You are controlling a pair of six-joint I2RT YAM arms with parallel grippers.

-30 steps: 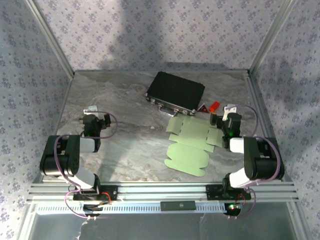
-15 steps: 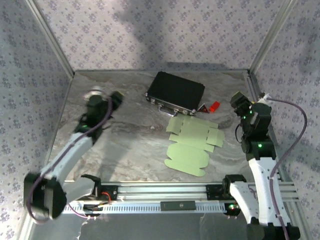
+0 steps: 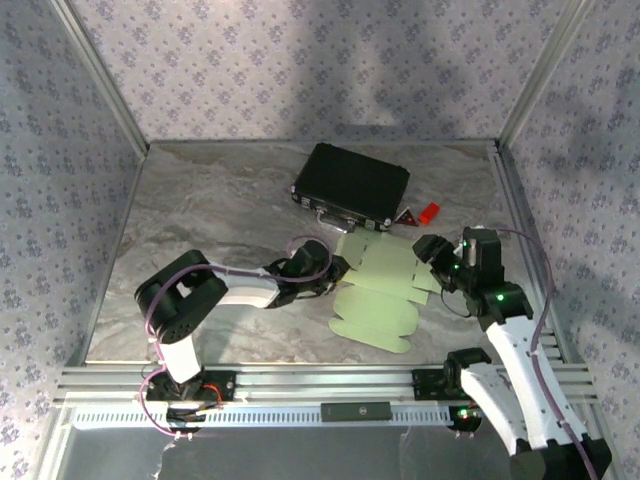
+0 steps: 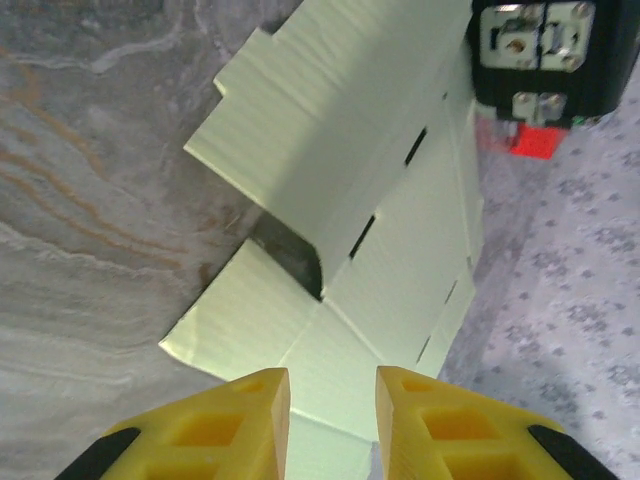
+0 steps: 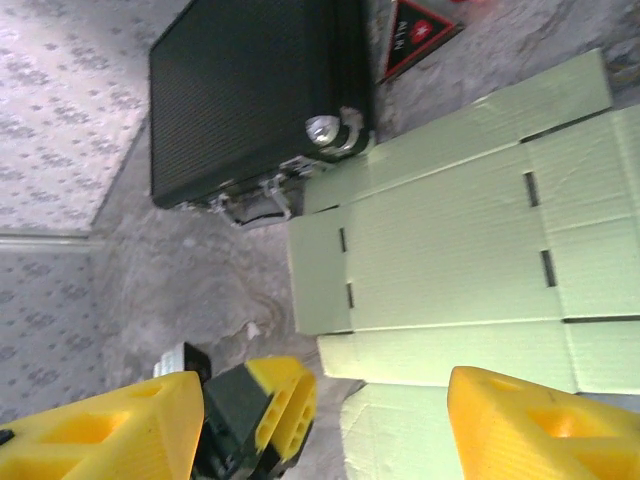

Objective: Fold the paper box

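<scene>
**On the marble table, both arms closed in on one flat green sheet**

Right of centre on the table (image 3: 200, 200) lay the paper box (image 3: 385, 285), and it was no box at all: one pale green die-cut sheet, spread flat. Its far half was a rectangle of creased panels with short dark slots cut along the folds and small stepped flaps at the edges. Its near half was a broad panel with rounded ends. The card looked thin and faintly ribbed, and a dark notch showed between two flaps on its left side.

One black case (image 3: 350, 185) with metal fittings sat just beyond the sheet's far edge. One red triangle sign (image 3: 405, 220) and one small red piece (image 3: 428, 212) lay beside the case's right corner.

Two grippers, one on each side of the sheet! The left gripper (image 3: 335, 272) stood at the sheet's left edge, its yellow fingers (image 4: 250, 400) drawn to a narrow gap above the card, with nothing pinched between them. The right gripper (image 3: 432, 250) hung over the right edge, its jaws spread wide and empty.
</scene>
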